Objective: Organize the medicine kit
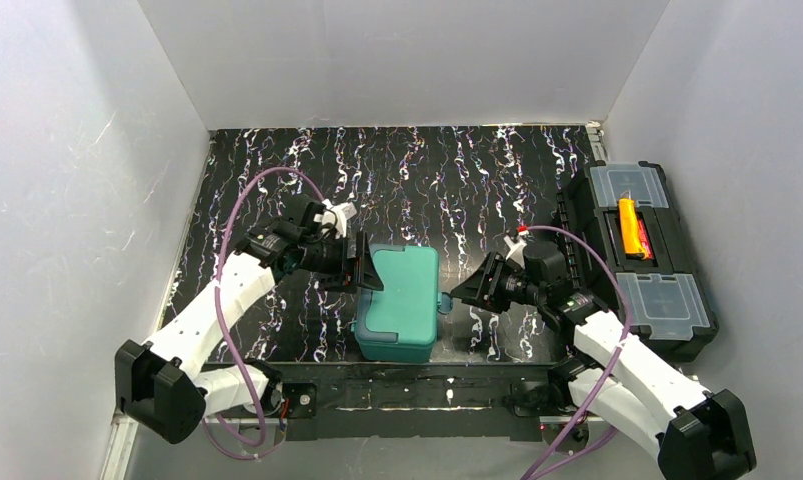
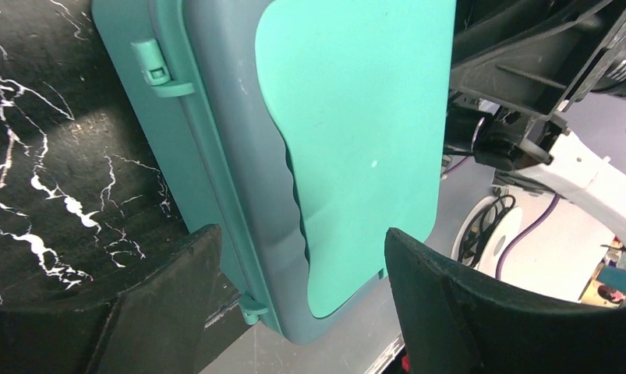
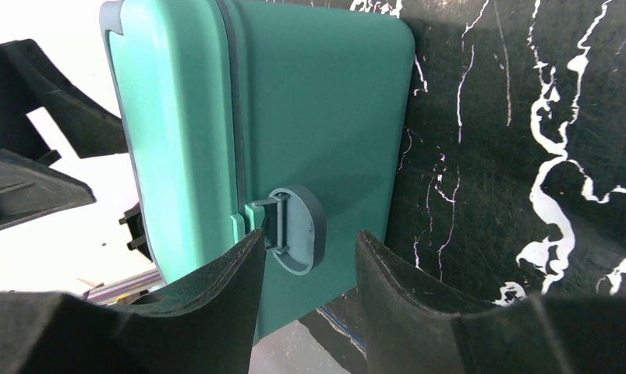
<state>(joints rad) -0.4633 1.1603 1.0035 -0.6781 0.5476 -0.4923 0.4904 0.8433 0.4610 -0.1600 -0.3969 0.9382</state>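
Medicine kit lies closed between both grippers. Left gripper stands wide open astride its hinge edge. Right gripper stands parted astride the latch, contact unclear.

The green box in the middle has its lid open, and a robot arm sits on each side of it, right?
No, the small teal-green plastic box has its lid closed, as the top external view shows. The left tool and the right tool do sit one on each side of it.
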